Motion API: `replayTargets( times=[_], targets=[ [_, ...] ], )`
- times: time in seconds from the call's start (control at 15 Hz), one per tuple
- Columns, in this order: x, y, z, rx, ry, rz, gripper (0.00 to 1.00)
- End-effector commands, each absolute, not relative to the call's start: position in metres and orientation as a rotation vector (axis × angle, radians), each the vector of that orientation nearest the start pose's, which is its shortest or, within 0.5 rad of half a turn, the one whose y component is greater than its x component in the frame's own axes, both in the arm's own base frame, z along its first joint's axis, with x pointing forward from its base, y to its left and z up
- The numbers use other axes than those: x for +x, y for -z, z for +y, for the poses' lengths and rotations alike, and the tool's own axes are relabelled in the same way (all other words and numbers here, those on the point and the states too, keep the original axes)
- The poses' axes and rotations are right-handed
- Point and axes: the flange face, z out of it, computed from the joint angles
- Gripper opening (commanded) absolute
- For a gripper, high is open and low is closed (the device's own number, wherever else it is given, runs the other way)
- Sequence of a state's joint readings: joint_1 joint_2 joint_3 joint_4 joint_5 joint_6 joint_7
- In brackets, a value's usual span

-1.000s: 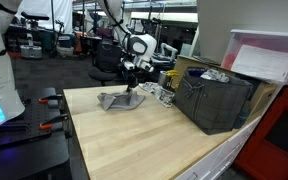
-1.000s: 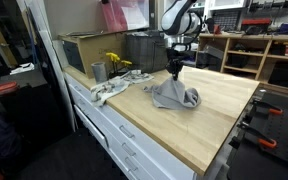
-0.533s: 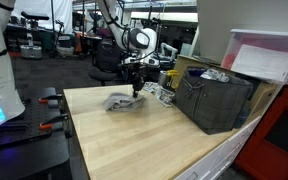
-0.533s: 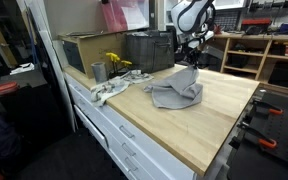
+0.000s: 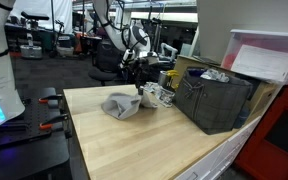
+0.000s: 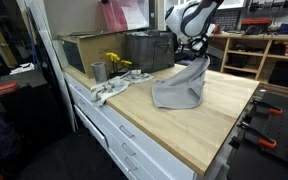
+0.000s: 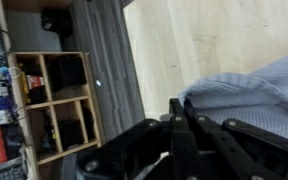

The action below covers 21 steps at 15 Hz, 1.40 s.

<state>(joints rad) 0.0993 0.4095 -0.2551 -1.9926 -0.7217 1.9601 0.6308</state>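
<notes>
A grey cloth (image 5: 122, 104) lies on the wooden table top (image 5: 134, 145), with one edge pulled up off the wood. My gripper (image 5: 139, 84) is shut on that raised edge. In an exterior view the cloth (image 6: 180, 90) hangs as a sheet from the gripper (image 6: 202, 60), its lower part still bunched on the table. In the wrist view the black fingers (image 7: 176, 112) are pressed together, and the blue-grey cloth (image 7: 252, 92) spreads out beside and behind them.
A dark crate (image 5: 216, 100) with clutter stands at the table's far side. Grey bins (image 6: 149, 50), a metal cup (image 6: 98, 72), yellow-handled tools (image 6: 117, 63) and a white rag (image 6: 108, 91) sit along one edge. Clamps (image 6: 269, 140) grip the opposite edge.
The gripper has risen and moved sideways across the table, staying shut. The cloth, flat and crumpled before, now has one edge lifted and drawn along with it.
</notes>
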Motion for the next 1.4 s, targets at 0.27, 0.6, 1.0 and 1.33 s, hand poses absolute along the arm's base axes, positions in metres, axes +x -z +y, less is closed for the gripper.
replayTargets(
  times=[0.27, 0.6, 1.0, 1.33],
  targets=[
    [0.558, -0.278, -0.102, 2.045, 0.374, -0.493, 0.52],
    [0.567, -0.290, -0.086, 1.996, 0.371, -0.522, 0.90],
    [0.579, -0.303, -0.088, 1.871, 0.272, -0.578, 1.00],
    [0.582, -0.294, -0.096, 1.910, 0.311, -0.540, 1.00]
  ],
)
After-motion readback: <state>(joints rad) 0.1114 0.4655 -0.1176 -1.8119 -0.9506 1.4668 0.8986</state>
